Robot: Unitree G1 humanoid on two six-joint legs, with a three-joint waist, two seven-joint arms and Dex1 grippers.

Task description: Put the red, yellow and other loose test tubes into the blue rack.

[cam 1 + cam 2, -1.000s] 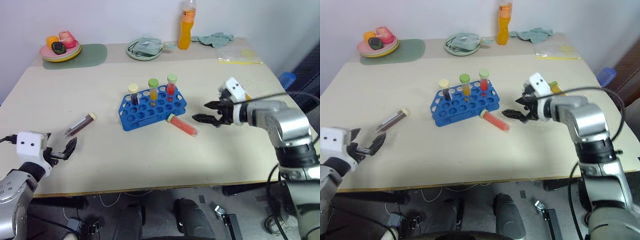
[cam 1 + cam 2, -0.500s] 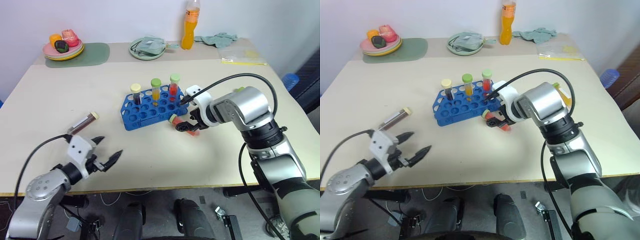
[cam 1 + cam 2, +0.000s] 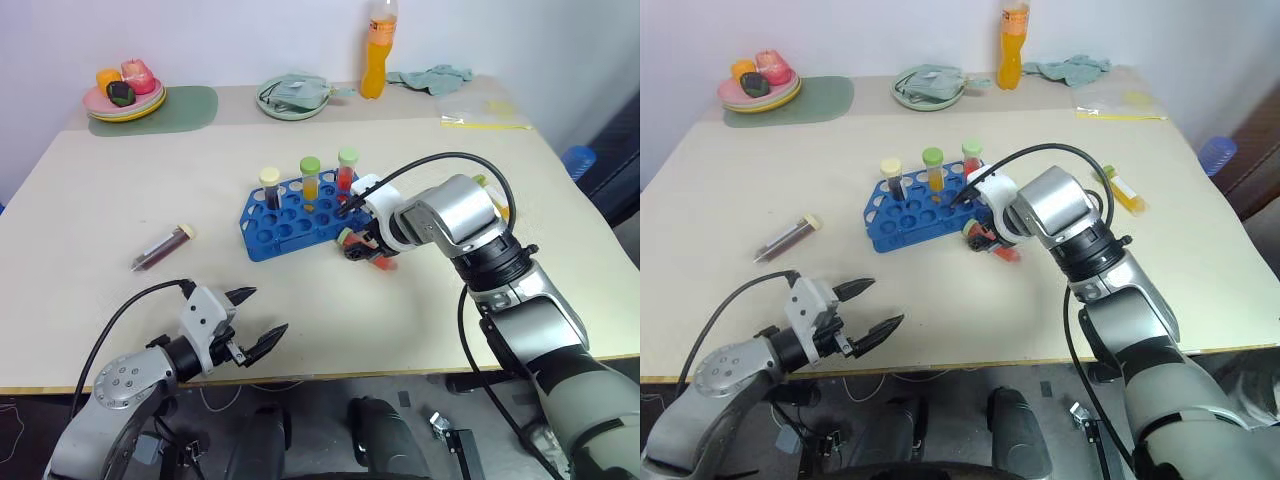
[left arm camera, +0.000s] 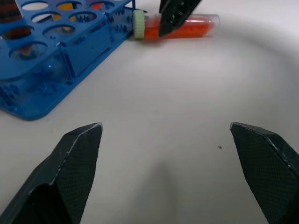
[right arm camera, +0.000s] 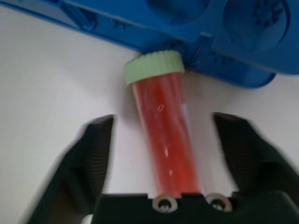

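Observation:
The blue rack (image 3: 292, 222) stands mid-table with three capped tubes upright in its back row. A loose red tube with a green cap (image 5: 164, 130) lies against the rack's near right corner. My right gripper (image 3: 362, 250) is lowered over it, open, one finger on each side with a gap to the tube. A dark maroon tube with a cream cap (image 3: 160, 248) lies at the left. A yellow tube (image 3: 1122, 190) lies at the right, behind my right arm. My left gripper (image 3: 255, 315) hovers open and empty near the front edge, pointing toward the rack (image 4: 51, 56).
Along the back edge are an orange drink bottle (image 3: 377, 50), a green plate with a cloth (image 3: 290, 98), a pink plate of food on a green mat (image 3: 125, 95), a crumpled cloth (image 3: 432, 76) and a plastic bag (image 3: 480, 112).
My right gripper swung left and down from beside the red tube to straddle it, its fingers narrowing. My left gripper moved right along the front edge and turned toward the rack.

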